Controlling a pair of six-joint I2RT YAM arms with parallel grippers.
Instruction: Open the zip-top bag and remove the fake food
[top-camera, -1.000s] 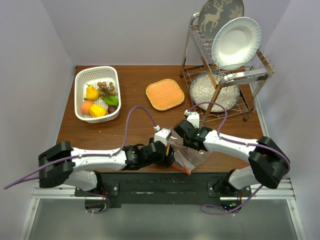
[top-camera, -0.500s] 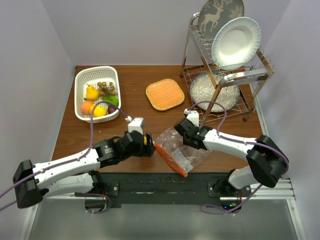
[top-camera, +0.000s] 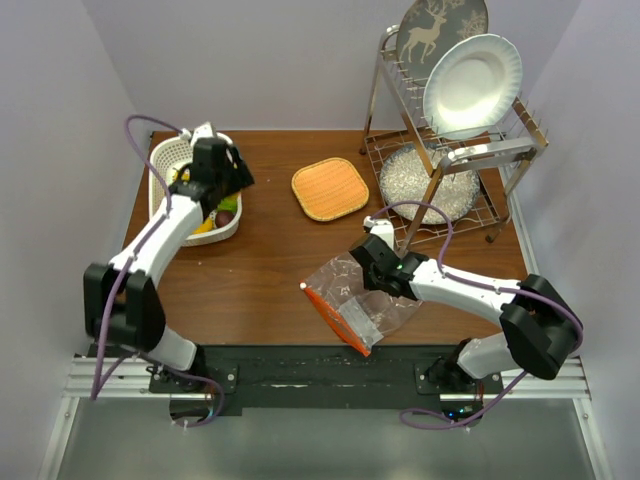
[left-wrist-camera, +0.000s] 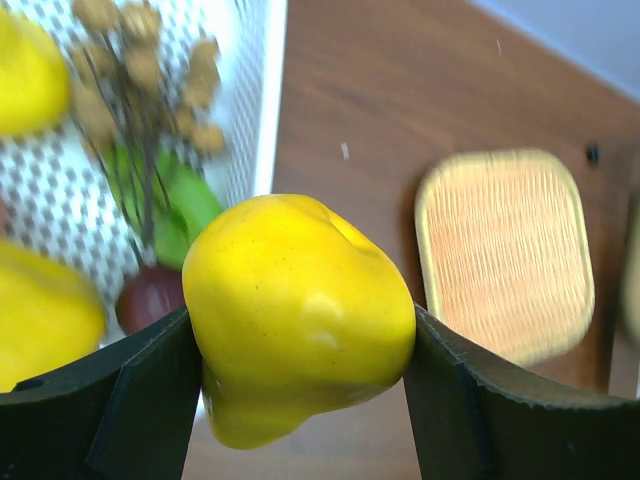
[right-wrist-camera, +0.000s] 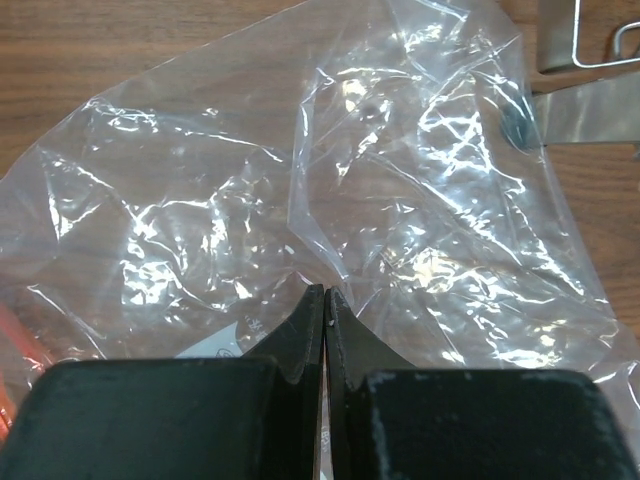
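Note:
The zip-top bag (top-camera: 362, 300), clear and crinkly with an orange-red zipper strip (top-camera: 335, 322), lies near the table's front edge. My right gripper (top-camera: 366, 264) is shut, pinching the bag's film (right-wrist-camera: 325, 292). My left gripper (top-camera: 224, 178) hovers over the right rim of the white basket (top-camera: 165, 158), shut on a yellow piece of fake food (left-wrist-camera: 300, 310). In the basket lie more fake food: a brown grape-like cluster (left-wrist-camera: 140, 60), a green piece (left-wrist-camera: 185, 210), a purple piece (left-wrist-camera: 150, 300) and two yellow fruits (left-wrist-camera: 40, 320). I see nothing inside the bag.
The woven orange mat (top-camera: 330, 188) lies at mid-table, right of the basket. A metal dish rack (top-camera: 450, 170) with three plates stands at the back right, close behind my right arm. Walls close in on both sides.
My left arm swung from the bag at the front to the basket at the back left, carrying the yellow piece. The bag's mouth dropped flatter. The right gripper stayed on the bag.

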